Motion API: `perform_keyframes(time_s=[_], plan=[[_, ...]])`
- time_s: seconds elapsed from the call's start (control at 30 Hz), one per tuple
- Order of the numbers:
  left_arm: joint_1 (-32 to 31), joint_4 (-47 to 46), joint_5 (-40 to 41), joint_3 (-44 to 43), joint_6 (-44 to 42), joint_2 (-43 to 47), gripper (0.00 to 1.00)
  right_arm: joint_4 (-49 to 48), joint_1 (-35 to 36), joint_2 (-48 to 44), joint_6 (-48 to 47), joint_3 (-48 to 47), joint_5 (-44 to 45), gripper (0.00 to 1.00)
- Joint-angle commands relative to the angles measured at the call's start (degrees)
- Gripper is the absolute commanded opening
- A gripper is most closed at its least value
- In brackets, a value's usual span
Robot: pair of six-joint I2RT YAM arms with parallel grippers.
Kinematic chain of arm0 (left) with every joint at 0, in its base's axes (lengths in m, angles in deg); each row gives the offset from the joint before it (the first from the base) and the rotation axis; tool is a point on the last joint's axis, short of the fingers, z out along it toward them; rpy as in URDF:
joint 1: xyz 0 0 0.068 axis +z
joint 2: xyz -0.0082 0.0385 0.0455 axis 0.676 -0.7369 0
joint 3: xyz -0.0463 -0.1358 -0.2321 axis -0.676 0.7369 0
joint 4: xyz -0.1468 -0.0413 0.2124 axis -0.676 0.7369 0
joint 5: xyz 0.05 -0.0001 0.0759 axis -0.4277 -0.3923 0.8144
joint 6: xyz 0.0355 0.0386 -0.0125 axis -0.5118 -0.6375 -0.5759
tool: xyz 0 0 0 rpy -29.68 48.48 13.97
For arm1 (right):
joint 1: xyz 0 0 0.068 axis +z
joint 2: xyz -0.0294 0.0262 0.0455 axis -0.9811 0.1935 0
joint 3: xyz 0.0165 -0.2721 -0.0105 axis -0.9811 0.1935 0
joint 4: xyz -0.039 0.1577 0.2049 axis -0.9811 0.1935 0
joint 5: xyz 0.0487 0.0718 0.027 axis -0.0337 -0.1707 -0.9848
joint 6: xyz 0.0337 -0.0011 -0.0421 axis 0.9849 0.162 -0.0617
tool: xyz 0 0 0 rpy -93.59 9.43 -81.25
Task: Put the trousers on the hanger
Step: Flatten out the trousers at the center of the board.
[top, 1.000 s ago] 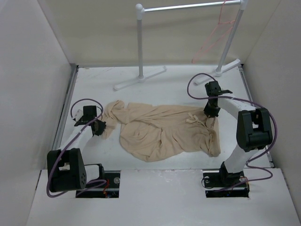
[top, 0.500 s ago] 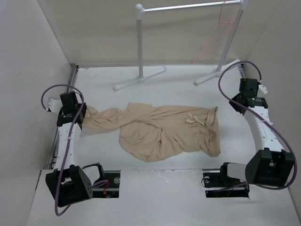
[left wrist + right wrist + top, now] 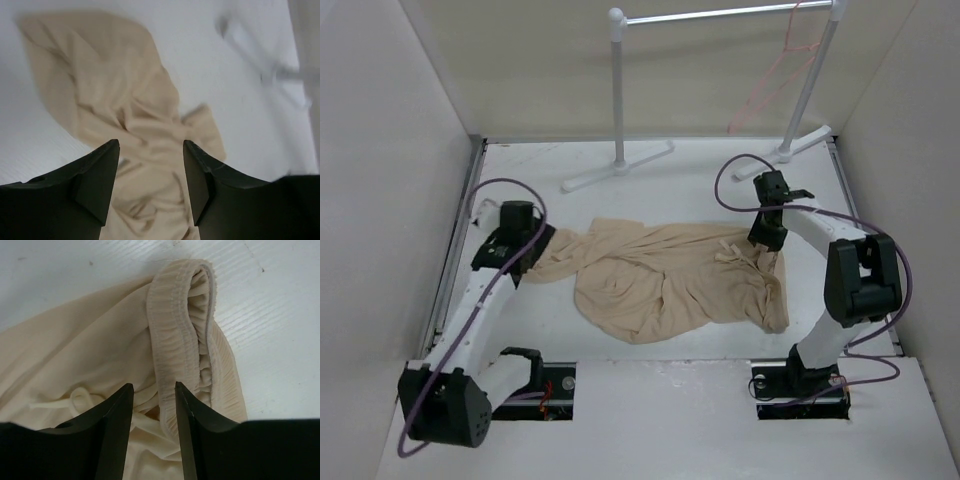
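Trousers [image 3: 670, 285] of thin tan cloth lie crumpled on the white surface [image 3: 700, 175], spread between the two hands. The cloth is soft and heavily creased, bunched into a broad folded heap in the middle. One narrow leg trails out to the left hand [image 3: 532, 250]. That hand hovers above the leg end with its fingers [image 3: 95, 185] spread wide and nothing between them; wrinkled fabric lies below and beyond the tips.

The right hand [image 3: 766, 238] points down at the waist end. Its fingers [image 3: 112, 435] are parted, and the gathered elastic waistband [image 3: 170, 330] runs straight out from the gap, curling over in a loop just ahead of the tips. A knotted drawstring [image 3: 80, 400] lies just to the left of the left finger.

Far beyond the right hand, the thin pink hanger [image 3: 775, 85] hangs from the white rack [image 3: 618, 90], well apart from the trousers.
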Motion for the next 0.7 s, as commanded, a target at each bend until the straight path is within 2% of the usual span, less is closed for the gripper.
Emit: perform_keyframes(time_s=[0.0, 0.1, 0.17, 0.27, 0.33, 0.47, 0.67], plan=[[-15.6, -1.4, -0.8, -0.7, -1.4, -8.7, 0.53, 1.5, -0.2, 1.1, -0.7, -1.4, 5.0, 0.43], [-24.5, -5.1, -2.5, -5.0, -2.5, -19.4, 0.55, 1.6, -0.1, 1.4, -0.7, -0.8, 6.2, 0.43], [-26.9, -7.0, -4.9, -8.4, -4.0, -25.4, 0.55, 1.6, 0.0, 2.8, -1.0, -1.1, 5.2, 0.43], [-27.7, -9.3, -5.9, -12.5, -5.7, -34.3, 0.50, 1.7, -0.1, 3.6, -0.4, -1.5, 4.4, 0.21], [-25.9, -10.2, -5.1, -12.5, -5.7, -37.2, 0.43, 1.7, -0.2, 1.4, 1.1, -0.9, 4.9, 0.12], [-19.4, -12.0, -4.1, -7.5, -4.7, -38.5, 0.32, 0.1, -3.4, -6.3, 4.4, 1.9, 4.0, 0.05], [-9.9, -13.2, -1.3, 2.5, -3.3, -30.0, 0.27, -4.7, -13.6, -16.2, 10.3, 9.8, -2.0, 0.00]])
